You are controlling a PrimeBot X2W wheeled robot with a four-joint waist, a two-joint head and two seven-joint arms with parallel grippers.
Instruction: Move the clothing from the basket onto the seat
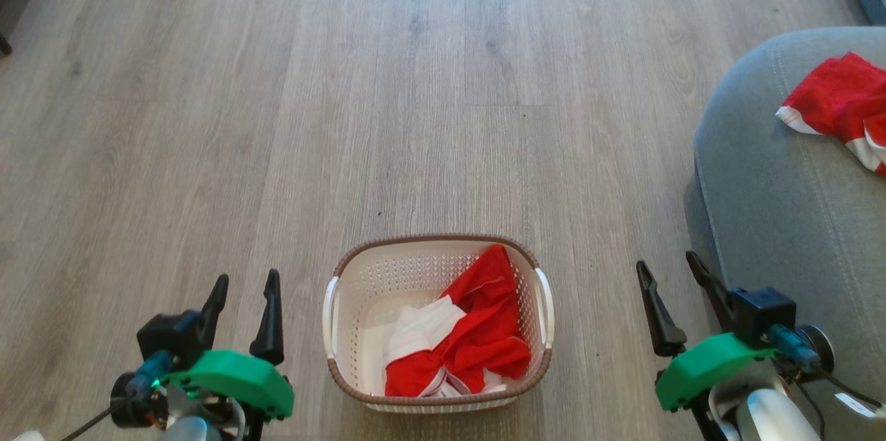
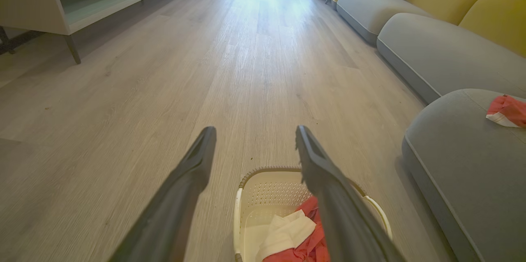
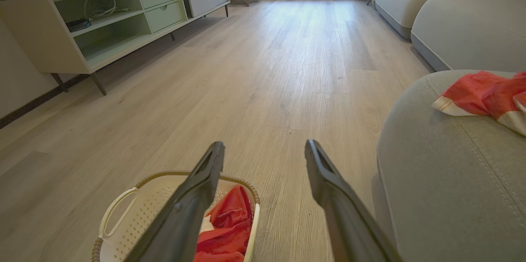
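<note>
While both end effectors [image 1: 247, 277] [image 1: 667, 261] gape empty, basket [image 1: 429, 240] and seat [image 1: 775, 219] hold one garment [image 1: 477, 337] [image 1: 841, 98] each.

The garment [image 1: 841, 105] on the seat [image 1: 775, 219] runs off the head view's right edge. A finger [image 2: 328, 196] of the left hand [image 2: 254, 130] hides part of the basket [image 2: 263, 196], itself cut by the bottom edge.

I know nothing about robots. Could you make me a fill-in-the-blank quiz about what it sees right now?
1. The basket on the floor holds red and ____ clothing.
2. Another red garment lies on the seat, which is ____ in colour.
3. The seat is on the robot's ____ side.
4. The left gripper and right gripper are both ____, holding nothing.
Missing words: white; grey; right; open.
</note>
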